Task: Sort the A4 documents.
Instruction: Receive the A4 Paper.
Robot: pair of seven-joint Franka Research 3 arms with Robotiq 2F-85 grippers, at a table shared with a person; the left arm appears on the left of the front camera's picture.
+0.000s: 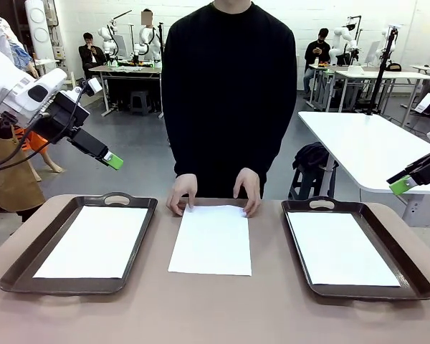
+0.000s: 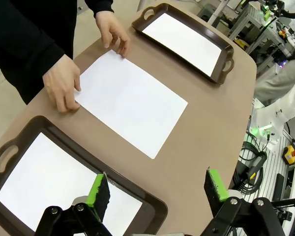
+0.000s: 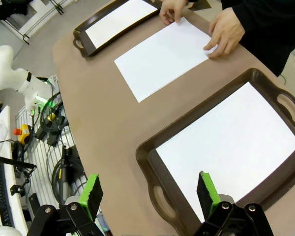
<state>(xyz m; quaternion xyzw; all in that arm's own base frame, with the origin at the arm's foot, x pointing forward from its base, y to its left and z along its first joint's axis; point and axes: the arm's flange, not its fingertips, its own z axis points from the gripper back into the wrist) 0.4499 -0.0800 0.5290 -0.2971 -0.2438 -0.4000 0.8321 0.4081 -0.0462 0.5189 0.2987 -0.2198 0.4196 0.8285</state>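
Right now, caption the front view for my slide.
Person steadies the middle A4 sheet between the paper-filled left tray and right tray; left pincer and right pincer hover open.

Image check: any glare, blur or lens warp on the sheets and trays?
Front view: even light, sharp; middle sheet plain bright white. Left wrist view: wide-angle warp bows the table, no blur. Right wrist view: same warp; near tray rim sharp, no glare.

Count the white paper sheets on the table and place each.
3: one plain white paper sheet inside the left dark brown handled tray, one inside the right tray, one between them, under the person's fingertips. Stacked sheets could hide.
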